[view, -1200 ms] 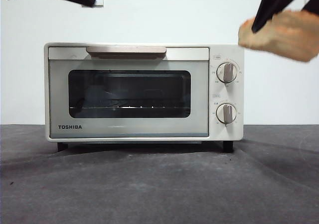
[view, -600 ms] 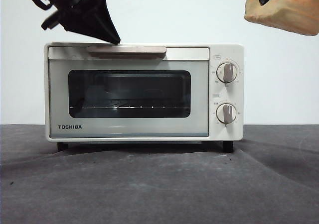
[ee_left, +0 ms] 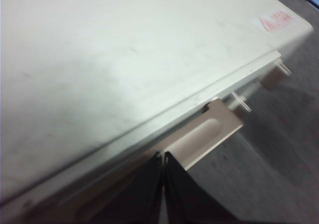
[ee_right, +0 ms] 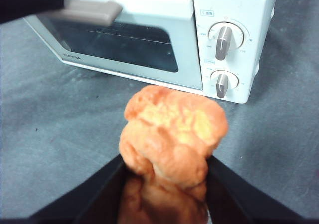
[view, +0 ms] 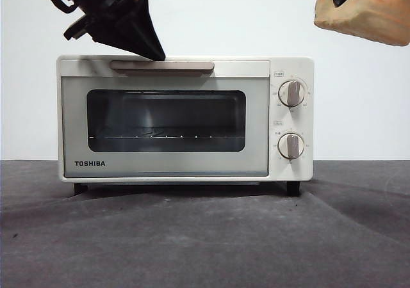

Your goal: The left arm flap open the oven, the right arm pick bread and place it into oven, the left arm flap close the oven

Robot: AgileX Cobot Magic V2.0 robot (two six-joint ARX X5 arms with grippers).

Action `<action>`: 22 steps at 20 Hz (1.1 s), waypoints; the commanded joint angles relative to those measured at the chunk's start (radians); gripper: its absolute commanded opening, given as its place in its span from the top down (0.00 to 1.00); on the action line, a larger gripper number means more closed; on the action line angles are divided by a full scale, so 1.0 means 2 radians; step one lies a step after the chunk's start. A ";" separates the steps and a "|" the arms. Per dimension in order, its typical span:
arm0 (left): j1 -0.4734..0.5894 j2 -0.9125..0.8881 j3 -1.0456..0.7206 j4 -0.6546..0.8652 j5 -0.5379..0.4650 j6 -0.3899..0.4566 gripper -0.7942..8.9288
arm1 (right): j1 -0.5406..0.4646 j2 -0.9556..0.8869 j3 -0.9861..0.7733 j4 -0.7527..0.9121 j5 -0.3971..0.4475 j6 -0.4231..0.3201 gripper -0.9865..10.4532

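Door-opening is starting: left pincer (ee_left: 163,157), clenched, is touching the handle (view: 161,65) of the oven (view: 186,118); right pincer (ee_right: 164,176) is gripping bread (ee_right: 172,134) aloft, awaiting a downward pull

Dark grey cloth (view: 205,237), seemingly rumpled; white wall (view: 256,19).

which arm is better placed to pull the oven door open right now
Left. Its shut end effector sits at the door handle of the closed toaster oven. The right end effector is busy, clamping the bread in the air, off to the side.
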 commanded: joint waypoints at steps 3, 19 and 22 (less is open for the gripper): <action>-0.030 0.015 -0.004 -0.076 -0.002 0.002 0.90 | 0.005 0.002 0.010 0.004 0.001 -0.010 0.73; -0.093 0.015 -0.004 -0.208 -0.001 -0.022 0.90 | 0.005 0.002 0.010 0.004 0.000 -0.014 0.73; -0.087 0.005 -0.004 -0.191 -0.002 -0.024 0.90 | 0.005 0.002 0.010 0.004 0.000 -0.013 0.73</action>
